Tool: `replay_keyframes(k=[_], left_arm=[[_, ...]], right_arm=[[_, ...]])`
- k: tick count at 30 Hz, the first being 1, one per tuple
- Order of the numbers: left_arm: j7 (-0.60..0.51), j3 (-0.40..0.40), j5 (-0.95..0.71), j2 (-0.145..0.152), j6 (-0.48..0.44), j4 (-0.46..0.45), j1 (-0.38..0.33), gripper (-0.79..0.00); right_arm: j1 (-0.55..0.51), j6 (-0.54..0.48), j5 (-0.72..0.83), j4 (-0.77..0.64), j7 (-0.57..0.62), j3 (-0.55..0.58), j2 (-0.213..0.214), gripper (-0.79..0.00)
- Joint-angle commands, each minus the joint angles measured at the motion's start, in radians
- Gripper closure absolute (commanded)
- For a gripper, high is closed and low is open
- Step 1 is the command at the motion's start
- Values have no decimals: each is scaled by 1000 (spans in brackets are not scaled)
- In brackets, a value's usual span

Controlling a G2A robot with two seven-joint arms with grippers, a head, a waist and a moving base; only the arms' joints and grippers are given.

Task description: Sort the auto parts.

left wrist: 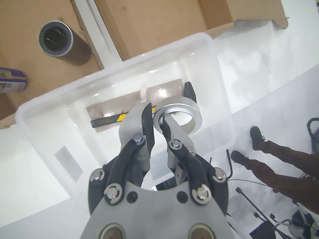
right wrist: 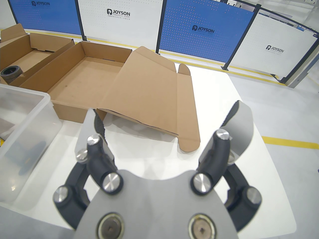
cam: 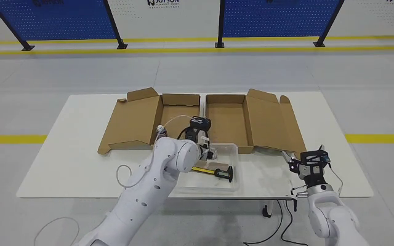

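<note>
left gripper (left wrist: 155, 118): pinching a silver metal ring's (left wrist: 180, 100) wall, one finger through the hole
ring: tilted, over the clear plastic bin (left wrist: 149, 53)
right gripper (right wrist: 165, 110): spread wide, empty, off the bin's side
next hop, guessing: past the bin's far wall into a brown cardboard box (left wrist: 154, 8); left gripper way nearer

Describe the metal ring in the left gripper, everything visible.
The ring is a short, wide band of bright, smooth, silvery metal with a flat rim and an open centre. The left gripper pinches its wall, one finger outside and one through the hole, and holds it tilted over the clear bin. As far as shows, nothing else touches it.
</note>
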Motion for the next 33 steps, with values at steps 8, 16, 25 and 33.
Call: replay_keyframes(k=[8,16,25,33], left_arm=[[139,-3,-48,-21,-26,163,-114,0],[240,35,-132,-53,-50,337,-214,0],[341,104,-217,-100,-91,526,-294,0],[418,158,-291,-148,-123,704,-366,0]], right_arm=[[0,0,0,0,0,0,0,-785],[0,0,0,0,0,0,0,-785],[0,0,0,0,0,0,0,-785],[0,0,0,0,0,0,0,-785]])
